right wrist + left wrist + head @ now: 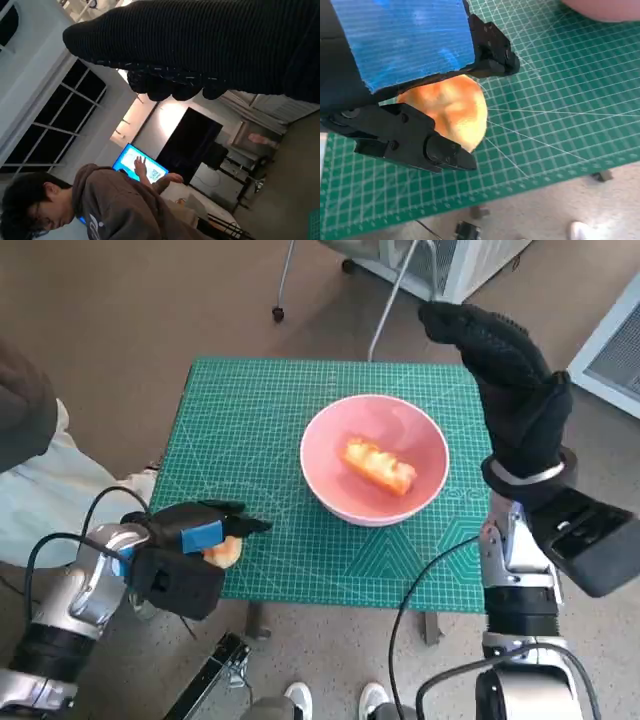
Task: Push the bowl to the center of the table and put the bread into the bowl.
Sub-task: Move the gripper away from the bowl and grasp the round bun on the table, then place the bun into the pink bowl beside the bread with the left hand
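A pink bowl [330, 475] stands a little right of the middle of the green cutting mat [250, 410], and a long piece of bread [380, 467] lies inside it. At the table's front left corner my left hand [185, 540] grips a round golden bun [224, 552]. The left wrist view shows that bun [452, 115] between the black fingers [440, 150] and the blue-taped back [405, 45], just over the mat, with the bowl's edge [605, 9] beyond. My right hand [505, 370] is raised above the table's right rear with nothing in it [210, 45].
A person in a brown hooded top [100, 210] sits nearby in the right wrist view. Chair legs [285, 280] and a white unit [450, 260] stand behind the table. Pale cloth [40, 490] lies at the left, and white shoes [300, 698] show by the front edge.
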Tool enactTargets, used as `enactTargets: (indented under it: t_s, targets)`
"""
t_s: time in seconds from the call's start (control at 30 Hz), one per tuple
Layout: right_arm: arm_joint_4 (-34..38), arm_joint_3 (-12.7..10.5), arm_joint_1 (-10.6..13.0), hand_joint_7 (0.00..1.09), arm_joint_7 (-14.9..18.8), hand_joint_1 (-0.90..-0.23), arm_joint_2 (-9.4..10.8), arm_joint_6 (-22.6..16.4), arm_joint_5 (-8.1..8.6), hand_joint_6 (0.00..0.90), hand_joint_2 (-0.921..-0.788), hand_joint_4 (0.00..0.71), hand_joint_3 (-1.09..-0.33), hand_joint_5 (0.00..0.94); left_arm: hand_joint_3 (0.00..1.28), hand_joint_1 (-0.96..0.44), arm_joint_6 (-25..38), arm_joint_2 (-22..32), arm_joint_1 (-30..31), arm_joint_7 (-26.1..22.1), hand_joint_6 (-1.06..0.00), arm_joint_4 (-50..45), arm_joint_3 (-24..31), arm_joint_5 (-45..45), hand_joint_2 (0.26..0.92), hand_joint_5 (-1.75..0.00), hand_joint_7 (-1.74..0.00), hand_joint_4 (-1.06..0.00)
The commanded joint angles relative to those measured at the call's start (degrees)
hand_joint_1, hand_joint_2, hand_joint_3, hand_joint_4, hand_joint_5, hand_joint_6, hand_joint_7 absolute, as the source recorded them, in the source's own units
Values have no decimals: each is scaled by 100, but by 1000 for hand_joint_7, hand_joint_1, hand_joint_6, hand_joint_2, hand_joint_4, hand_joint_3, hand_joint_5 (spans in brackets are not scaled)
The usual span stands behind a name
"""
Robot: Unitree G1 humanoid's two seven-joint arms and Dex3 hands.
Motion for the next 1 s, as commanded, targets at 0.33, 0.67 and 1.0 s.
enactTargets:
  t_s: [0.33,0.67,1.0]
  targets:
    - [68,-1,42,725,80,-694,-43,29,-34,-1,-921,249,-730,35,144,-5,42,241,-77,101,-538,-253,273,-109,920,-1244,-1235,-609]
    - [122,24,30,736,53,-687,-22,9,-80,-1,-921,254,-735,39,138,2,62,239,-103,241,-563,-769,789,-479,921,-1267,-1233,-597]
    - [61,43,38,743,86,-692,-41,112,-40,-1,-921,253,-741,40,148,2,59,66,-688,335,-592,-1327,1154,-809,920,-1355,-1162,-552]
